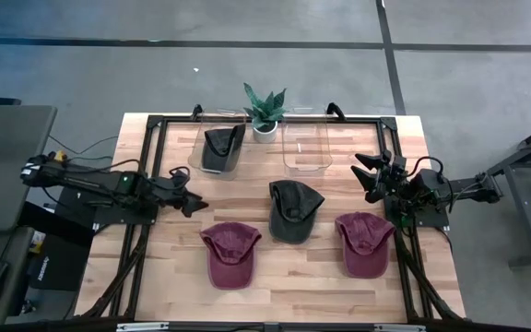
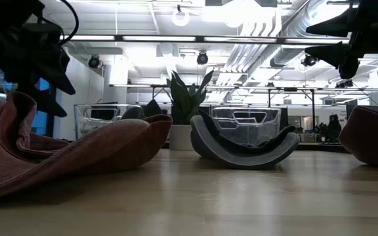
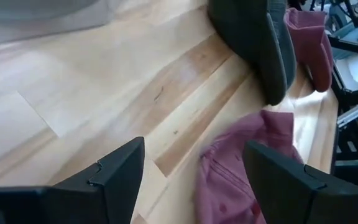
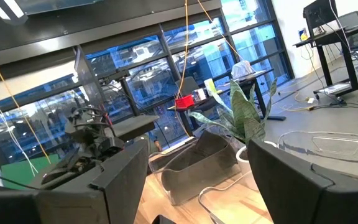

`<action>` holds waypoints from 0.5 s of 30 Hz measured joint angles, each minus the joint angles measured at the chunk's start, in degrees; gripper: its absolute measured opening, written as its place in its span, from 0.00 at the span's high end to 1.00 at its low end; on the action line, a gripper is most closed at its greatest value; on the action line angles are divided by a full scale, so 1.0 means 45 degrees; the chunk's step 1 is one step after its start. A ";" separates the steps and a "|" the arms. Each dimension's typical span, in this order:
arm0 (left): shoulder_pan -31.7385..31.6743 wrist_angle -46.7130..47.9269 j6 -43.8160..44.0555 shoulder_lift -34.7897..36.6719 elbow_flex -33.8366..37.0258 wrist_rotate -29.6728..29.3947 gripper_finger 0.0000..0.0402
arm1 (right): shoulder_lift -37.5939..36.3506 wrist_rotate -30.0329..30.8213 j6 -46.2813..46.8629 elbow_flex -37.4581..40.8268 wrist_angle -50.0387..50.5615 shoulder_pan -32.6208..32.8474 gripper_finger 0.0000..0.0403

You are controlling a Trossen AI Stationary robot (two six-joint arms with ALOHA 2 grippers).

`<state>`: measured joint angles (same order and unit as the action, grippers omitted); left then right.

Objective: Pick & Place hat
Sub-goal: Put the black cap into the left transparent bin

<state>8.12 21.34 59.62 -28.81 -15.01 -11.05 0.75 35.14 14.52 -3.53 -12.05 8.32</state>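
Although the low view looks across the tabletop, the near maroon fabric cap [image 2: 64, 154] fills its left side and hides much of what lies behind, while the second maroon cap [image 2: 373, 137] is cut off at the right edge. From above, three caps lie loose on the pale wooden slatted table [image 1: 164, 277]: one maroon cap [image 1: 230, 254] at front left, a dark grey cap [image 1: 293, 209] in the middle, and the other maroon cap [image 1: 365, 243] at front right. A fourth dark grey cap [image 1: 221, 148] sits inside the left clear plastic bin [image 1: 203, 138], and the right clear plastic bin [image 1: 306, 146] stands beside it, with a small green potted plant in a white pot [image 1: 265, 112] between them at the back edge. The left gripper [image 1: 192, 204] hangs above the table just left of the front-left maroon cap, its fingers spread apart and holding nothing; its wrist view looks down past them onto that cap [image 3: 241, 168]. The right gripper [image 1: 367, 177] hovers raised near the right table edge, behind the right maroon cap, pointing toward the bins, fingers likewise parted and empty.
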 joint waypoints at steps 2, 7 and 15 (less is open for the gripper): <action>-0.0010 -0.0383 -0.0463 0.0126 0.0236 0.0003 0.35 | 0.0000 0.0000 -0.0002 0.0000 0.0000 -0.0002 0.33; -0.0010 -0.1188 -0.1089 0.0308 0.0781 -0.0033 0.35 | 0.0000 0.0000 -0.0002 0.0000 0.0000 -0.0002 0.33; -0.0005 -0.2022 -0.1574 0.0362 0.1439 -0.0255 0.35 | 0.0000 0.0000 -0.0004 0.0000 0.0000 -0.0005 0.33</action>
<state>8.10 12.24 52.54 -27.18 -8.54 -12.20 0.75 35.14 14.50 -3.53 -12.05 8.30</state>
